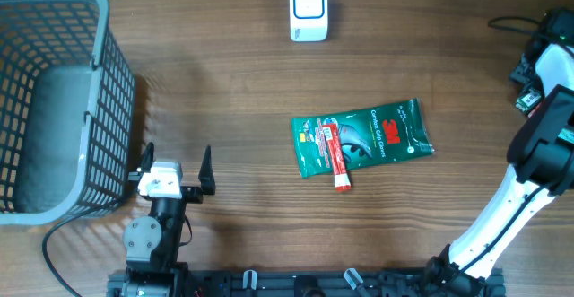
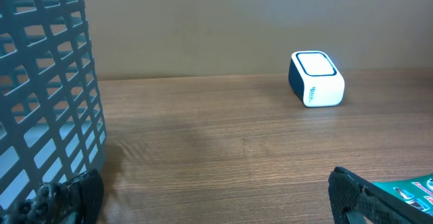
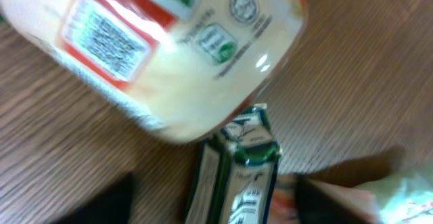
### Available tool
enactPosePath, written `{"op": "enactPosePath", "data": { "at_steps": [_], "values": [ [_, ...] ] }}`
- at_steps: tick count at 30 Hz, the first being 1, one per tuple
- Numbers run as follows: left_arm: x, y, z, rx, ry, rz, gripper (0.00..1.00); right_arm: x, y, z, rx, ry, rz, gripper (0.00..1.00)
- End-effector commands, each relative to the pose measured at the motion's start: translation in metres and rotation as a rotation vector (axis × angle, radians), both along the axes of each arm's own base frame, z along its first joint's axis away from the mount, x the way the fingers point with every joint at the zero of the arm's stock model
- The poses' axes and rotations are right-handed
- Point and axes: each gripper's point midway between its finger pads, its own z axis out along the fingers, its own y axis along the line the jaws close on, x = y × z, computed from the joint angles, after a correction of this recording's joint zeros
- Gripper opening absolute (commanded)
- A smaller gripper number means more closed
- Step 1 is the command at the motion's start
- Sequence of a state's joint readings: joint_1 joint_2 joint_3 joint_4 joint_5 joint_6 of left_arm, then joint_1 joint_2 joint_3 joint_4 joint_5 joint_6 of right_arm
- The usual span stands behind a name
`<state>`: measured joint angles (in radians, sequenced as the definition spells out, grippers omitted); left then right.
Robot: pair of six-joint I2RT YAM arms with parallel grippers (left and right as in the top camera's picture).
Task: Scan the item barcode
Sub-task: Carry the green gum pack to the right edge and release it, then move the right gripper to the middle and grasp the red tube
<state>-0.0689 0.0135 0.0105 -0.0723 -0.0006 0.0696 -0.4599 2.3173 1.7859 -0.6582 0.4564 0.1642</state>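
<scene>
Green packet [image 1: 363,141] lies well right of left tool [image 1: 177,158], jaws apart

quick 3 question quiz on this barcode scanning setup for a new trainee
1. True or false: the red-and-white tube rests on the green packet.
2. Pick one. The white scanner is: A. standing on the table, apart from the packet; B. lying on top of the packet; C. under the tube.
3. Fill in the blank: the left gripper holds nothing and its jaws are ____.

Key: 1 true; 2 A; 3 open.
</scene>
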Motion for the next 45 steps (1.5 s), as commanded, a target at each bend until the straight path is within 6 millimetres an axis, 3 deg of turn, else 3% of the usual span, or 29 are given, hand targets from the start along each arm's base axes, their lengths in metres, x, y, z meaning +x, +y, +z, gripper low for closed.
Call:
{"op": "enactPosePath", "data": {
  "at_steps": [1, 4, 8, 11, 13, 15, 17, 20, 23, 26, 29, 32, 34, 37, 41, 45],
  "values": [
    [0.0, -0.002, -0.001, -0.007, -0.001, -0.011, 1.0, 0.048, 0.041, 0.087, 0.127, -0.295, 0.099, 1.0],
    [0.0, -0.002, -0.001, -0.007, -0.001, -0.011, 1.0, 0.068, 0.095, 0.139, 0.272, -0.454, 0.233, 1.0],
    [0.0, -0.002, -0.001, -0.007, -0.001, -0.011, 1.0, 0.077, 0.193, 0.231, 0.488, -0.667, 0.49, 1.0],
    [0.0, -0.002, -0.001, -0.007, -0.001, -0.011, 1.0, 0.052, 0.26, 0.291, 0.62, -0.748, 0.635, 1.0],
    [0.0, -0.002, -0.001, -0.007, -0.001, -0.011, 1.0, 0.03, 0.285, 0.317, 0.623, -0.76, 0.684, 1.0],
    [0.0, -0.002, -0.001, -0.007, -0.001, -0.011, 1.0, 0.003, 0.299, 0.331, 0.586, -0.733, 0.675, 1.0],
    [0.0, -0.002, -0.001, -0.007, -0.001, -0.011, 1.0, -0.025, 0.313, 0.332, 0.575, -0.671, 0.668, 1.0],
    [0.0, -0.002, -0.001, -0.007, -0.001, -0.011, 1.0, -0.064, 0.338, 0.317, 0.611, -0.533, 0.673, 1.0],
    [0.0, -0.002, -0.001, -0.007, -0.001, -0.011, 1.0, -0.087, 0.366, 0.29, 0.67, -0.393, 0.702, 1.0],
    [0.0, -0.002, -0.001, -0.007, -0.001, -0.011, 1.0, -0.103, 0.393, 0.244, 0.726, -0.246, 0.734, 1.0],
    [0.0, -0.002, -0.001, -0.007, -0.001, -0.011, 1.0, -0.125, 0.415, 0.179, 0.775, -0.075, 0.744, 0.99],
    [0.0, -0.002, -0.001, -0.007, -0.001, -0.011, 1.0, -0.142, 0.446, 0.133, 0.937, -0.027, 0.791, 0.99],
    [0.0, -0.002, -0.001, -0.007, -0.001, -0.011, 1.0, -0.152, 0.464, 0.108, 1.054, -0.033, 0.821, 0.91],
    [0.0, -0.002, -0.001, -0.007, -0.001, -0.011, 1.0, -0.16, 0.471, 0.075, 1.118, -0.056, 0.832, 0.87],
    [0.0, -0.002, -0.001, -0.007, -0.001, -0.011, 1.0, -0.168, 0.474, 0.042, 1.133, -0.089, 0.85, 1.0],
    [0.0, -0.002, -0.001, -0.007, -0.001, -0.011, 1.0, -0.175, 0.482, 0.02, 1.166, -0.034, 0.846, 1.0]
  ]
}}
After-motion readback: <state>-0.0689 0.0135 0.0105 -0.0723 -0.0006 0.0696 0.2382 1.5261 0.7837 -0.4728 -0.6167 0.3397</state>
